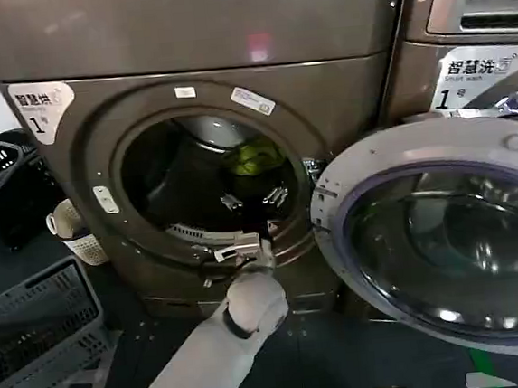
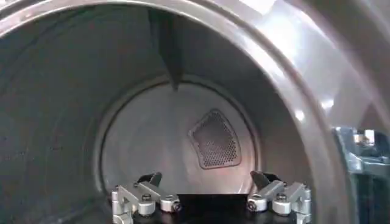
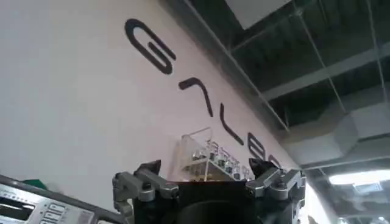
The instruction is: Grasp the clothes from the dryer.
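L gripper (image 1: 253, 198) (fingers apart) inside dryer (image 1: 84, 164), below clothes (image 1: 254, 158).

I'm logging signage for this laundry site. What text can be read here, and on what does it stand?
"1": white label on the dryer.
"1": label on the neighbouring machine; its other print is Chinese characters and "Smart wash".
"GALBO": wall; the end is hidden.
Small stickers on the porthole rim: unreadable.

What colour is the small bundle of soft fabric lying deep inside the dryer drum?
Yellow-green. The small bundle of soft fabric shows best in the head view, beyond the open left gripper.
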